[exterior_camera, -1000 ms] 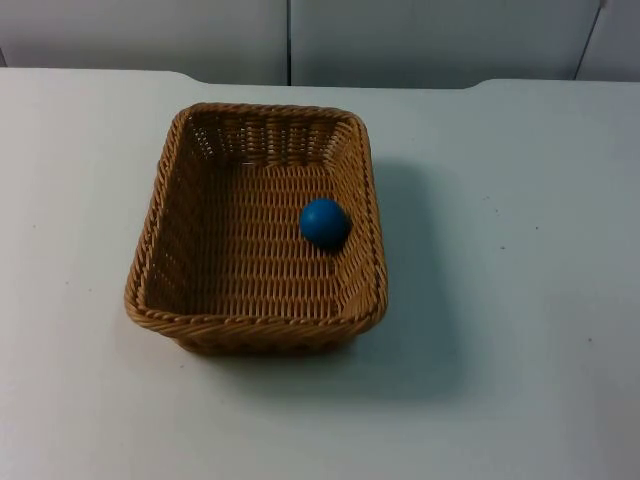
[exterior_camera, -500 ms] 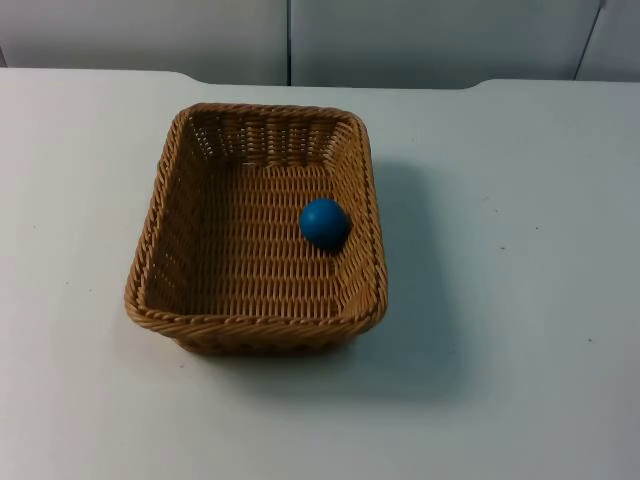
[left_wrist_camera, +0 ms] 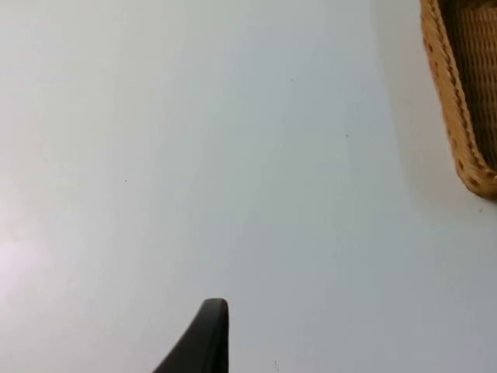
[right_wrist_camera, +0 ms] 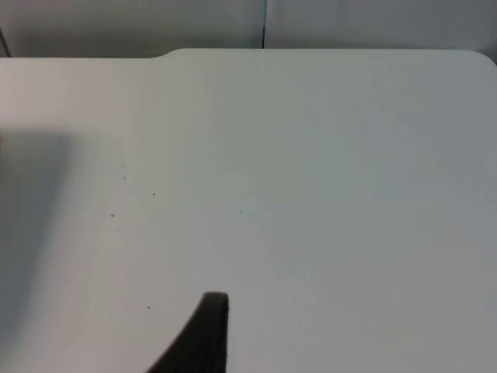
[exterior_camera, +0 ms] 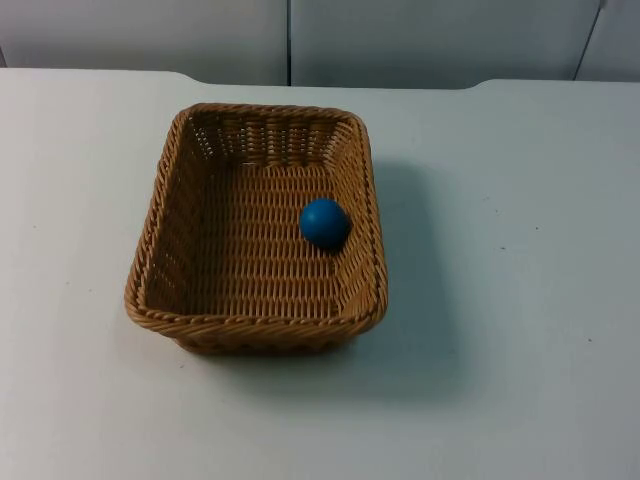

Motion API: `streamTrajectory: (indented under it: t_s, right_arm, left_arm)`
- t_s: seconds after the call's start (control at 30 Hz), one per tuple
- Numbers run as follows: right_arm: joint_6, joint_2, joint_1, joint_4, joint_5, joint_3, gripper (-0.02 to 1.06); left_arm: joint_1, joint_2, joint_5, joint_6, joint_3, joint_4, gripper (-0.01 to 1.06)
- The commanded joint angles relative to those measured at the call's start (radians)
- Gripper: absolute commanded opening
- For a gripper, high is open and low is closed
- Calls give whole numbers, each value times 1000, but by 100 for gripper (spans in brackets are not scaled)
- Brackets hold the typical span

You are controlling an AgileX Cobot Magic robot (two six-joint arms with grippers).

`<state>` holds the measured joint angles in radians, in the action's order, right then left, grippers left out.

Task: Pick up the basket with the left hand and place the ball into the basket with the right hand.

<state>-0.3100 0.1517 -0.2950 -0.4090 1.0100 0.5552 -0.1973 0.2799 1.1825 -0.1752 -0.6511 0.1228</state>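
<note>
- Basket (exterior_camera: pixel 256 228), woven in tan wicker and rectangular, is sitting flat on the white table (exterior_camera: pixel 520 300), a little left of the middle in the top view, with its long sides running away from the camera
- Blue ball (exterior_camera: pixel 324 223) is lying inside the basket on the woven floor, resting against the inner face of the right-hand wall, about midway along it
- One corner of the basket's braided rim (left_wrist_camera: pixel 458 116) is showing in the left wrist view, standing on bare table
- Left gripper is hanging over the table beside the basket, apart from it, with one black fingertip (left_wrist_camera: pixel 203 342) showing; whether its claw is apart or together I cannot tell
- Right gripper is hanging over bare table, facing the grey partition wall (right_wrist_camera: pixel 233 23), with one black fingertip (right_wrist_camera: pixel 203 338) showing; its claw state I cannot tell either
- Grey partition wall is closing off the table's far edge in the top view
</note>
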Motion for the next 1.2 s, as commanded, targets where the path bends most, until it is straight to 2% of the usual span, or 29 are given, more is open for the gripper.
streamTrajectory:
  t_s: [0.0, 0.07, 0.1, 0.13, 0.2, 0.3, 0.33, 0.4, 0.5, 0.6, 0.9, 1.07, 1.1, 1.17]
  right_arm:
    - [22, -21, -4, 12, 24, 33, 104]
    - [16, -39, -4, 21, 113, 55, 104]
    - [60, -61, -4, 52, 139, 55, 104]
    - [60, -61, -4, 52, 139, 55, 104]
    - [96, -99, -4, 79, 104, 53, 104]
    - [68, -105, -4, 84, 118, 53, 104]
    - [79, -105, -4, 105, 122, 53, 104]
    - [145, -105, -4, 157, 65, 53, 104]
    - [140, -105, -4, 191, 36, 53, 104]
    - [144, -105, -4, 193, 61, 53, 104]
    - [142, -109, -4, 186, 71, 53, 104]
    - [122, -152, -4, 184, 80, 43, 104]
    - [107, -152, -4, 189, 87, 28, 104]
    - [151, -152, -6, 234, 91, 3, 104]
  left_arm:
    - [-5, -25, 9, 18, 0, -15, 105]
    - [-5, -48, 7, 31, 0, -36, 105]
    - [-5, -70, -1, 100, 0, -87, 105]
    - [-5, -70, -1, 100, 0, -87, 105]
    - [-5, -106, -50, 187, 0, -123, 105]
    - [-5, -141, -88, 208, 2, -148, 105]
    - [-5, -151, -104, 230, 2, -166, 105]
    - [-5, -166, -127, 310, 5, -209, 105]
    - [-5, -175, -135, 317, 36, -258, 105]
    - [-5, -189, -143, 326, 71, -284, 105]
    - [-5, -253, -133, 326, 86, -249, 105]
    - [-5, -280, -104, 295, 141, -255, 105]
    - [-5, -280, -104, 299, 137, -257, 105]
    - [-5, -280, -104, 299, 137, -257, 105]
